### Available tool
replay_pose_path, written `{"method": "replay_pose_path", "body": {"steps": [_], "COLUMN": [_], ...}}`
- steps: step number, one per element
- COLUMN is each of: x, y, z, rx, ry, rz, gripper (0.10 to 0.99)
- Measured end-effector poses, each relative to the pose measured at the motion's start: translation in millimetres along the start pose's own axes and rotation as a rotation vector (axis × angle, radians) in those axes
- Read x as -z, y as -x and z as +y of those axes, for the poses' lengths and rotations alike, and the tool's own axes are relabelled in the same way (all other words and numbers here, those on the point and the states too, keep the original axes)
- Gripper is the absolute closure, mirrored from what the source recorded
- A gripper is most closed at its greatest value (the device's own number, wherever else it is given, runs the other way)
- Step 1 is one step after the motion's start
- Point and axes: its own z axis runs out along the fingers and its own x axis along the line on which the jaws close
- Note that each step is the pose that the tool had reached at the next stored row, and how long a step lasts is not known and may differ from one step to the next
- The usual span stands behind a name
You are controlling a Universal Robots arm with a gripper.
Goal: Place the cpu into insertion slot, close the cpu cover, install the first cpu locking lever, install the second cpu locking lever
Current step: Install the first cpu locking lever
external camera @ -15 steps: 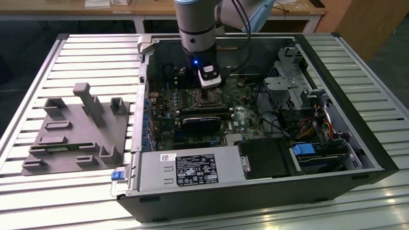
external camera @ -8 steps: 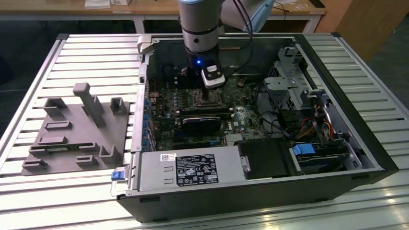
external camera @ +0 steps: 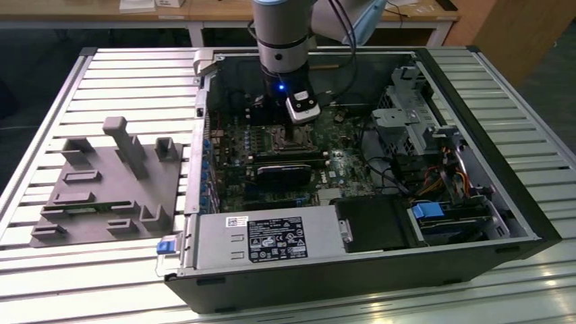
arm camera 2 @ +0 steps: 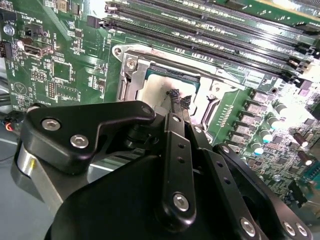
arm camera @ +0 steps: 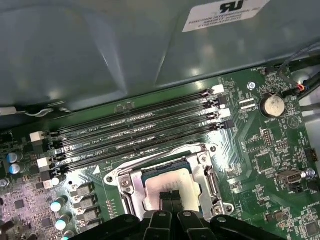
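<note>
The gripper [arm camera 2: 178,98] stands low over the socket, its two fingertips pressed together with no gap and nothing held between them; their tips [arm camera: 170,196] rest on or just above the cpu's top. The cpu [arm camera: 167,184] lies flat in the slot [arm camera 2: 150,75], its dull silver face showing through the window of the cover [arm camera: 129,186], which is folded down around it. The fingertips meet the chip near its middle. In the exterior view the arm [external camera: 284,40] reaches straight down into the open case [external camera: 468,202], with the socket [external camera: 286,144] just below the gripper [external camera: 290,131], left of the case's middle. Four memory slots [arm camera: 135,135] run alongside the socket. On the slatted table [external camera: 135,94], at the exterior view's left, a grey fixture [external camera: 104,185] sits close beside the case.
</note>
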Motion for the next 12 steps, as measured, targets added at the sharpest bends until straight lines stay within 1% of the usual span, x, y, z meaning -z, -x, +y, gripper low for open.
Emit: {"method": "replay_pose_path", "body": {"steps": [8,12], "x": [1.6,7.9], "y": [5.0,5.8], "z": [1.5,1.9], "rx": [0.012,0.014], "ry": [-0.005,-0.006], "rz": [0.0233,0.0278], "gripper": [0.98,0.98]}}
